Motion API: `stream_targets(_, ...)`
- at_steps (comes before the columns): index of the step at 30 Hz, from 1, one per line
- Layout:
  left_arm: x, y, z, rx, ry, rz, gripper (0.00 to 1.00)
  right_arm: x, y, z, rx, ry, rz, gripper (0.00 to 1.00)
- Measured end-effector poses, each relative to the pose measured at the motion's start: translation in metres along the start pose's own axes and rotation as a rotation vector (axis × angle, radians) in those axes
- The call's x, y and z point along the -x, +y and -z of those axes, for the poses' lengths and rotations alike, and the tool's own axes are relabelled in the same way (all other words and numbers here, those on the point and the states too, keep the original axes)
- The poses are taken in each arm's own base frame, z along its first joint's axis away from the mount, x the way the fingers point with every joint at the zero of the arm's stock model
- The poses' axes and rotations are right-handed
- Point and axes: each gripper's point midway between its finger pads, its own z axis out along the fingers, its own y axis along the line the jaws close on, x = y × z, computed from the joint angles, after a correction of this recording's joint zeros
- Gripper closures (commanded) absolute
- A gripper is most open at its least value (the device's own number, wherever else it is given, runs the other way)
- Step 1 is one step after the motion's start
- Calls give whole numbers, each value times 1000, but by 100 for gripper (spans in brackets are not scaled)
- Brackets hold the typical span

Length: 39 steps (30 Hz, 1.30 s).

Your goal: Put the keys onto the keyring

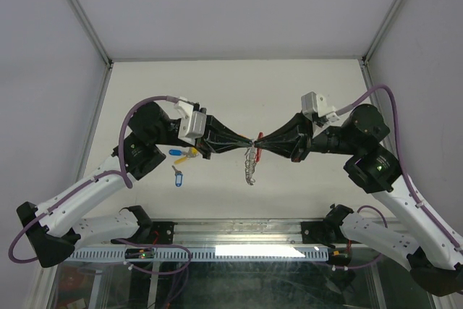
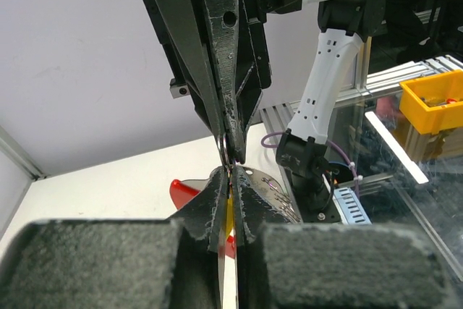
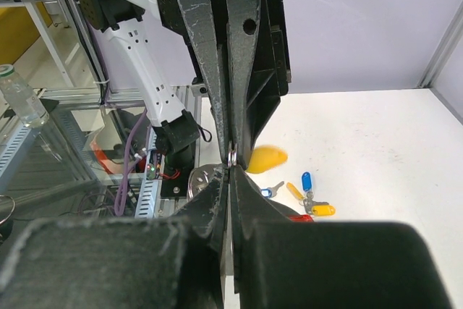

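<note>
My two grippers meet tip to tip above the table's middle. My left gripper is shut on a small metal ring, with a yellow tag beside its fingers; the tag also shows, blurred, in the right wrist view. My right gripper is shut on the keyring at a small metal ring. The keyring's red crescent and beaded chain hang below the tips. Loose keys with blue tags and yellow tags lie on the table to the left.
The white table has grey walls left, right and behind. An aluminium rail runs along the near edge between the arm bases. A yellow bin and a plastic bottle stand off the table.
</note>
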Motion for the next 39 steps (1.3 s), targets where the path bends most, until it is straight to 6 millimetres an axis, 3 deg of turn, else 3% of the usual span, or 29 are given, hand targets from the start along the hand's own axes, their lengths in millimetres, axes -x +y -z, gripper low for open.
stream_targets(3,-1,2,0,12,3,6,100,-1,-1,0,-4,3,10,100)
stream_targets(12,-21,15,3,80,109,40,100,-17,-9,5,-57,78,2,79)
stream_targets(18,-33,24,8,115,213,36,100,-13,-10,10,-77,138,3,73)
stream_targets(26,-58,24,18,123,335,49,100,-33,-15,10,-72,245,-44,71)
stream_targets(31,-58,25,21,116,369,32,100,-48,-21,7,-79,296,-81,71)
stream_targets(39,-62,23,24,108,392,28,100,-52,-26,4,-77,316,-86,70)
